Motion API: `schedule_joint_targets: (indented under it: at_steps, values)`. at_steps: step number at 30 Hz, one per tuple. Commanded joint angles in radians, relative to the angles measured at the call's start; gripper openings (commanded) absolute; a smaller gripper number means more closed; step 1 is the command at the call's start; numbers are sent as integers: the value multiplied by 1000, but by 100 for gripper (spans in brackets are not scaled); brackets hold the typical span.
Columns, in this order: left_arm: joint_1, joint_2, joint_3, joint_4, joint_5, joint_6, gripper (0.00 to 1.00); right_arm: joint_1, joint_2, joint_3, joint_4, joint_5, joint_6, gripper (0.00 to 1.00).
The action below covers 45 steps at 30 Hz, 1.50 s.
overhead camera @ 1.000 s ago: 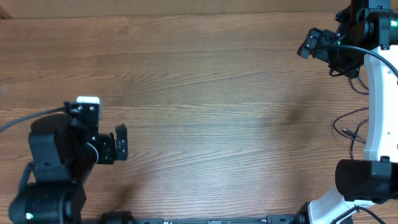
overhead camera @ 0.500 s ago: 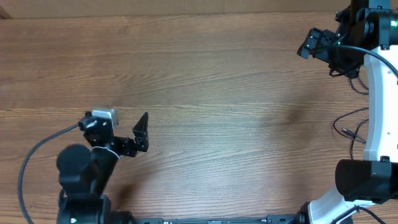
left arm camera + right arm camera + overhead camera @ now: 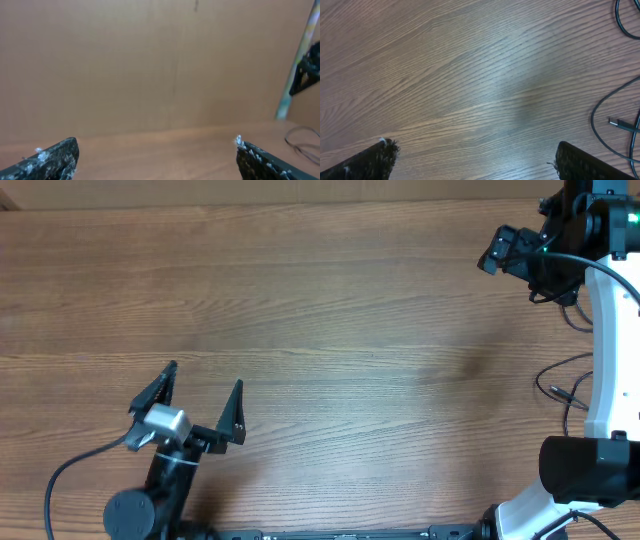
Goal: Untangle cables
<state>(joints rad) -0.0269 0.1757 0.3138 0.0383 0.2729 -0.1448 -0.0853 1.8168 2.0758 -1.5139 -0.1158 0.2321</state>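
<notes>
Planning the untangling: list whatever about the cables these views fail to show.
- Overhead: cables partly hidden behind the right arm; tangle unreadable.
- Right wrist: cables cut off by the right frame edge; one connector shows.
- Left wrist: cables blurred, small, cropped at the lower right corner.

The surface (image 3: 350, 330) is mid-brown wood with fine, darker grain lines. In the right wrist view the grain runs on a slant and a paler, greyish sheen crosses it. The left hand (image 3: 204, 374) is black and carries a silver-grey block (image 3: 165, 420). Its fingers (image 3: 52, 157) are black, flecked with white at the tips. The wall (image 3: 150, 65) in the left wrist view is plain tan. The right arm (image 3: 603, 330) is white with black joints and a small green light (image 3: 633, 218). The cables (image 3: 592, 119) are dark, nearly black.
</notes>
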Motion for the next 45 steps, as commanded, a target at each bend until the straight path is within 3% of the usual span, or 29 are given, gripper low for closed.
schedule_joint_targets:
  at_steps: [1, 11, 20, 27, 36, 39, 43, 45]
  values:
    - [-7, -73, -12, 24, -60, -10, 100, 1, -20, 19, 1, 2, 0, 100]
    - [-7, -87, -30, 127, -90, -10, 100, 1, -20, 19, 1, 2, 0, 100]
    - [-6, -95, -174, 454, -90, -10, 99, 1, -20, 19, 1, 2, 0, 100]
    - [-7, -174, -312, 578, -121, -22, 100, 1, -20, 19, 1, 2, 0, 100]
    - [-6, -172, -309, 401, -134, -20, 100, 1, -20, 19, 1, 2, 0, 100]
    - [-7, -172, -309, 243, -203, -29, 100, 1, -20, 19, 1, 2, 0, 100]
    - [-5, -172, -309, -21, -389, -185, 99, 1, -20, 19, 1, 2, 0, 100]
    - [-5, -172, -309, -106, -411, -194, 100, 1, -20, 19, 1, 2, 0, 100]
